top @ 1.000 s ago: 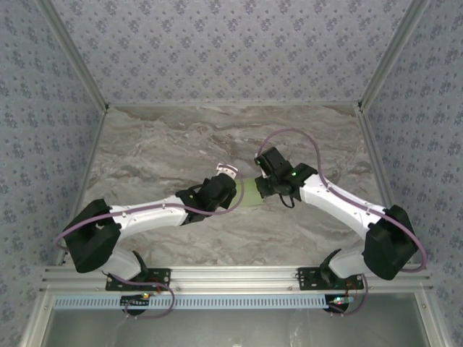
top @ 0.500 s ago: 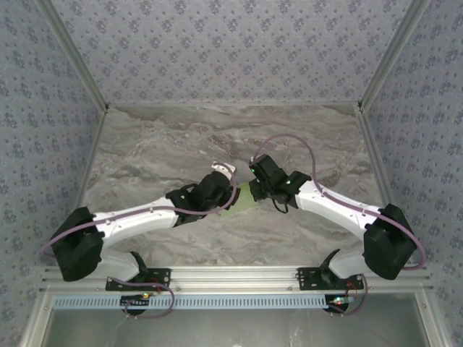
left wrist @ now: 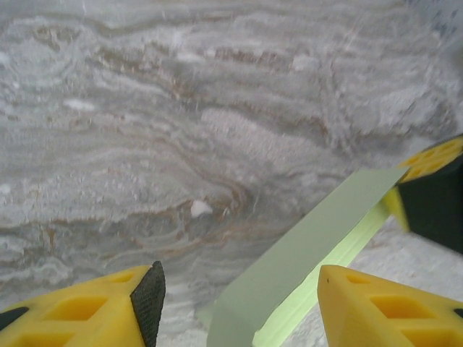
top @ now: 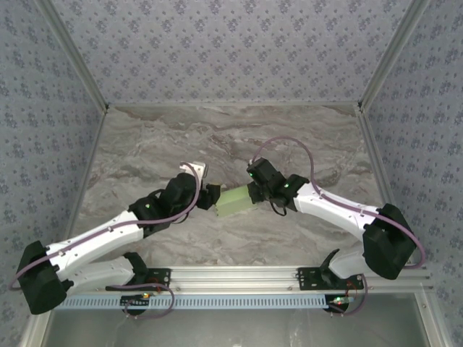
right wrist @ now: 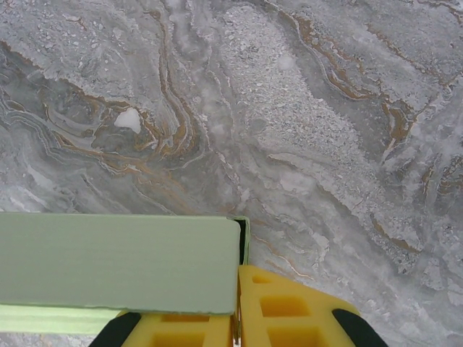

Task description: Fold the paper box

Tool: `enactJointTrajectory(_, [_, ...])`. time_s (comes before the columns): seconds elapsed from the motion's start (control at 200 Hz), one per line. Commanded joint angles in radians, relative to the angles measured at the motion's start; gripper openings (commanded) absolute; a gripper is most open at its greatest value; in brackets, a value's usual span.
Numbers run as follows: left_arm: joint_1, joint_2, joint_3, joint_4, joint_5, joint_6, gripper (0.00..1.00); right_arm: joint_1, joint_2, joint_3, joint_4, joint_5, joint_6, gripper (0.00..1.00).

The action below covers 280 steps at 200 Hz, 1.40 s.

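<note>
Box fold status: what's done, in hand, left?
Done: the paper box looks like a shallow rectangular shell, not a flat sheet. In hand: the right gripper pinches one end; the left gripper is open, straddling the other end. Left: any flap tucking, unclear.

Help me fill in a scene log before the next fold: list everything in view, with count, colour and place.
paper box: one, pale green, mid-table, between the two grippers.
table: one, grey-brown marbled, under everything.
walls: three, blue-grey flowered pattern, left, far and right of the table.
rail: one, silver, along the near edge.
cables: two, purple, one along each arm.
left gripper: one, black with yellow fingers, open, jaws either side of the box's left end.
right gripper: one, same colours, shut on the box's right end.
</note>
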Motion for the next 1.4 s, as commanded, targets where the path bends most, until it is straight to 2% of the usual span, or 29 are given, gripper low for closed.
enactJointTrajectory(0.0, [-0.010,0.011,-0.058,0.017,0.032,0.025,0.59,0.007,-0.025,0.012,-0.023,0.046,0.035,0.12])
enactJointTrajectory(0.24, [-0.067,0.007,-0.120,0.071,-0.091,0.057,0.60,0.005,-0.035,0.010,-0.040,0.076,0.076,0.12])
enactJointTrajectory(0.46, [-0.066,0.073,-0.072,0.134,-0.185,0.181,0.49,0.004,-0.030,0.016,-0.041,0.074,0.091,0.12])
enactJointTrajectory(0.65, [-0.027,0.178,-0.005,0.117,-0.113,0.206,0.39,0.006,-0.032,0.020,-0.049,0.076,0.097,0.11])
enactJointTrajectory(0.695, [-0.016,0.192,0.003,0.116,-0.086,0.198,0.34,0.006,-0.036,0.020,-0.050,0.079,0.099,0.11])
enactJointTrajectory(0.8, [-0.005,0.206,0.026,0.113,-0.049,0.177,0.13,0.005,-0.040,0.015,-0.049,0.085,0.106,0.11])
enactJointTrajectory(0.889, [-0.002,0.212,0.056,0.092,-0.009,0.155,0.03,0.008,-0.040,0.013,-0.048,0.088,0.112,0.11])
enactJointTrajectory(1.139, [0.001,0.221,0.107,0.050,0.051,0.062,0.00,0.017,-0.029,0.014,-0.031,0.096,0.125,0.11])
enactJointTrajectory(1.394, [0.012,0.262,0.143,0.020,0.052,-0.040,0.00,0.035,0.010,0.029,-0.047,0.119,0.159,0.11])
